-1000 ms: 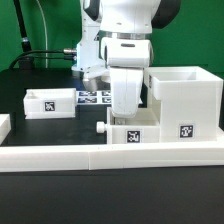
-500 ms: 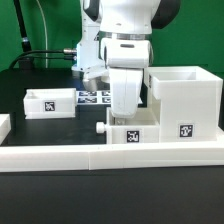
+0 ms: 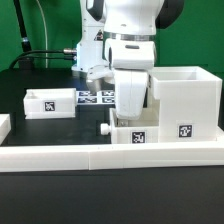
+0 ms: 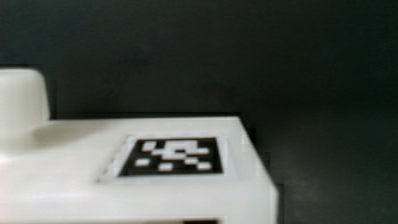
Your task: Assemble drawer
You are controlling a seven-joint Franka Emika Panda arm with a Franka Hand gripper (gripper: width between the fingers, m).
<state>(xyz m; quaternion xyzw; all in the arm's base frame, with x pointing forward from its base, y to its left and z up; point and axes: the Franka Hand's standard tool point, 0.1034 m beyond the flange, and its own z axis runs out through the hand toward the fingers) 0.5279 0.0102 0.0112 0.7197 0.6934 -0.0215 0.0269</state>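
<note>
The drawer's large boxy housing [image 3: 186, 100] stands at the exterior view's right, open on top. A small tray [image 3: 132, 134] with a knob [image 3: 104, 129] and a tag lies just left of the housing, against it. My gripper [image 3: 130, 119] reaches down into this tray and its fingertips are hidden by the tray wall. It appears shut on the tray. The wrist view shows this tray's tagged white face [image 4: 173, 157] very close, with a rounded white part [image 4: 18, 100] beside it and no fingers. A second tray [image 3: 48, 102] lies at the left.
The long low white border wall [image 3: 100, 156] runs along the front, right in front of the held tray. The marker board [image 3: 96, 97] lies flat behind the gripper. Black cables run at the back left. The table is black.
My gripper and the knobbed tray have moved together a little toward the exterior view's right, up to the housing. The housing and the left tray have not moved.
</note>
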